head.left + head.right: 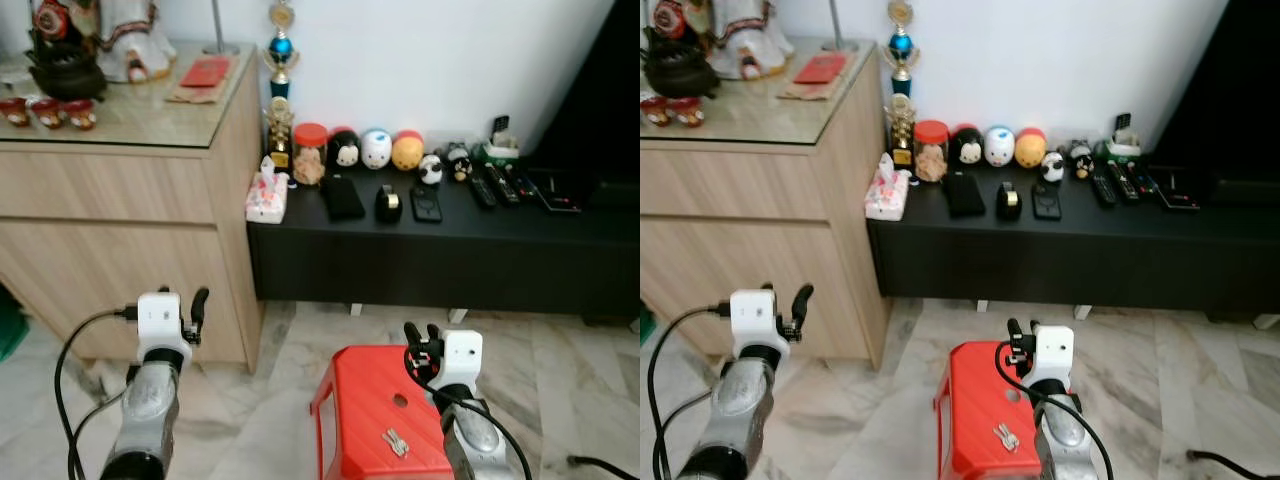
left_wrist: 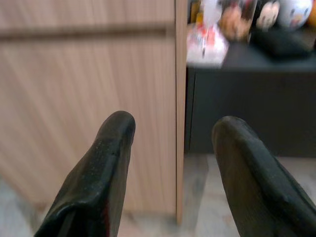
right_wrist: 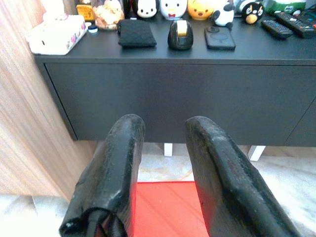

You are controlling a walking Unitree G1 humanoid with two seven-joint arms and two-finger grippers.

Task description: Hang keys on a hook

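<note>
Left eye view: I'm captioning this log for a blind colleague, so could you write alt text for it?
A small bunch of keys lies on a red plastic stool on a marble floor, with the right gripper raised above the stool and the left gripper raised before a wooden cabinet. Behind, a low black console holds toy figures and remotes.

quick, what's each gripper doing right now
Left gripper: open, holding nothing, raised beside the wooden cabinet.
Right gripper: open, holding nothing, over the red stool.

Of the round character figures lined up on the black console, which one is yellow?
The yellow figure with the red top, standing right of the white-and-blue one and the black-and-white one.
</note>
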